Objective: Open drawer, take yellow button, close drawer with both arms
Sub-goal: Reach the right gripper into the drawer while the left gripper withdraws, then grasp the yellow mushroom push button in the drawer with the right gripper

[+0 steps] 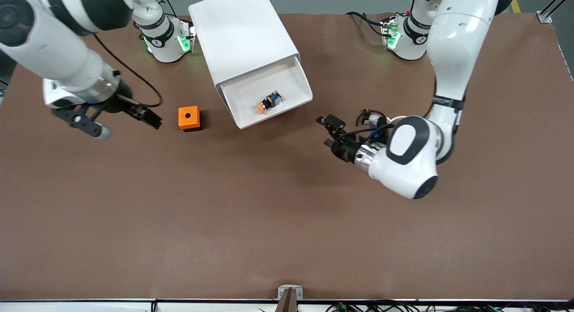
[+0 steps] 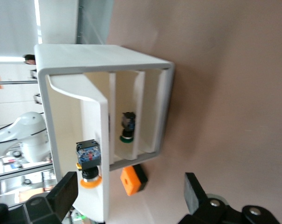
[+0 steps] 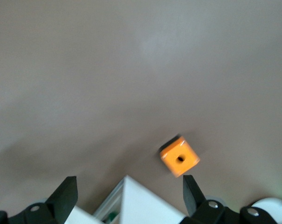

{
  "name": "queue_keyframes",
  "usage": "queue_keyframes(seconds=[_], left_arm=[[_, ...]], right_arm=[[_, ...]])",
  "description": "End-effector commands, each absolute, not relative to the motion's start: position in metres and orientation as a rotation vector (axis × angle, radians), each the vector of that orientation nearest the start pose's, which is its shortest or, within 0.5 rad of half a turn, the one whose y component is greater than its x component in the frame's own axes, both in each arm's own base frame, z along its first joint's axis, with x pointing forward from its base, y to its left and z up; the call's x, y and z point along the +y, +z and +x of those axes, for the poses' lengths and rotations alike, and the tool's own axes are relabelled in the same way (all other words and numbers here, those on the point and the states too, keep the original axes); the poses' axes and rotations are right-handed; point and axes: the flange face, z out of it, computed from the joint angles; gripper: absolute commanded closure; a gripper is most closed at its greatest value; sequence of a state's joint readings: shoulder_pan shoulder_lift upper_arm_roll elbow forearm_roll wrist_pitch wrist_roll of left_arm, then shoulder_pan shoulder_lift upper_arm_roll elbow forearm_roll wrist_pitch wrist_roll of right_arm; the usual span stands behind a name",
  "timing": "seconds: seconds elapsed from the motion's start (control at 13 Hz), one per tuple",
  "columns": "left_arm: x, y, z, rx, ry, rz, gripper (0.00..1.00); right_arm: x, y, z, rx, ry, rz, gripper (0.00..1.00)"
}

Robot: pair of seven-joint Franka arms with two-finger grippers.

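On the brown table [image 1: 251,222], seen from the front camera, the white cabinet [image 1: 244,38] stands toward the edge where the arms' bases are, roughly midway between them. Its top drawer [image 1: 291,101] is pulled out toward the camera, and the button [image 1: 269,101] lies inside it on the tray floor, orange cap pointing toward the right arm's end. An orange cube [image 1: 189,118] with a hole sits on the table just beside the drawer, toward the right arm's end. The left gripper [image 1: 326,132] hangs well above the table beside the open drawer, toward the left arm's end, its fingers spread wide and holding nothing. The right gripper [image 1: 128,123] hovers over the table near the cube, toward the right arm's end, also spread wide and empty.

From the left wrist camera, the cabinet [image 2: 103,56] is seen from its front, with the drawer [image 2: 92,154] drawn out and the button [image 2: 88,163] resting in it, blue rear piece and black body above the orange cap as shown. Deeper in a lower compartment sits another small part [image 2: 127,126] with a green end. The cube [image 2: 133,179] shows beside the cabinet. The left gripper's two black fingers [image 2: 64,196] stand far apart with nothing between them.

From the right wrist camera, the cube [image 3: 179,158] lies on the table, and a corner of the cabinet [image 3: 136,205] shows between the gripper's fingers [image 3: 66,196], which are wide apart and empty.
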State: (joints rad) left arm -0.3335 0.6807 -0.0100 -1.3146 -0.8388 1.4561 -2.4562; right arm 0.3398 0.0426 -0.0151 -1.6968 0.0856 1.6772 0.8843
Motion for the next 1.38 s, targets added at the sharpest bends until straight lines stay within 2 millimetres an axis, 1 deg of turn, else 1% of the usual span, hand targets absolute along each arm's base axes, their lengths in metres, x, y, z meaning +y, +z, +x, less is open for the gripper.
queue_keyframes(seconds=[0.0,0.08,0.15,0.23,0.31,0.38,0.46,0.54,0.62,0.69,0.92,1.08,1.23,1.31], left_arm=[[-0.265,0.359,0.624,2.905,-1.362,1.389,0.00],[-0.256,0.358,0.624,2.923,-1.246,1.479,0.00],[-0.248,0.358,0.624,2.901,-1.134,1.598,0.00],[-0.241,0.357,0.626,2.855,-1.072,1.701,0.00],[-0.235,0.355,0.627,2.796,-1.040,1.794,0.00],[-0.229,0.358,0.631,2.719,-1.022,1.871,0.00],[-0.212,0.362,0.639,2.633,-1.002,1.934,0.00],[-0.201,0.363,0.643,2.538,-1.003,2.005,0.00],[-0.186,0.363,0.647,2.433,-0.999,2.084,0.00],[-0.180,0.361,0.648,2.363,-0.986,2.154,0.00],[-0.168,0.358,0.650,2.163,-0.900,2.387,0.00],[-0.164,0.354,0.651,2.023,-0.880,2.501,0.00],[-0.160,0.351,0.653,1.829,-0.861,2.621,0.00],[-0.161,0.349,0.654,1.725,-0.848,2.677,0.00]], right_arm=[[0.232,0.539,0.522,1.099,0.279,-2.861,0.00],[0.247,0.531,0.518,1.163,0.297,-2.848,0.00],[0.272,0.526,0.509,1.205,0.300,-2.842,0.00],[0.294,0.518,0.504,1.252,0.296,-2.828,0.00],[0.316,0.510,0.497,1.301,0.283,-2.806,0.00],[0.340,0.502,0.489,1.341,0.272,-2.784,0.00],[0.363,0.495,0.481,1.365,0.260,-2.771,0.00],[0.385,0.485,0.471,1.384,0.255,-2.763,0.00],[0.404,0.477,0.461,1.391,0.252,-2.762,0.00],[0.421,0.466,0.451,1.397,0.252,-2.766,0.00],[0.458,0.438,0.428,1.436,0.222,-2.719,0.00],[0.468,0.426,0.420,1.428,0.228,-2.738,0.00],[0.469,0.424,0.419,1.430,0.229,-2.741,0.00],[0.471,0.418,0.414,1.425,0.231,-2.751,0.00]])
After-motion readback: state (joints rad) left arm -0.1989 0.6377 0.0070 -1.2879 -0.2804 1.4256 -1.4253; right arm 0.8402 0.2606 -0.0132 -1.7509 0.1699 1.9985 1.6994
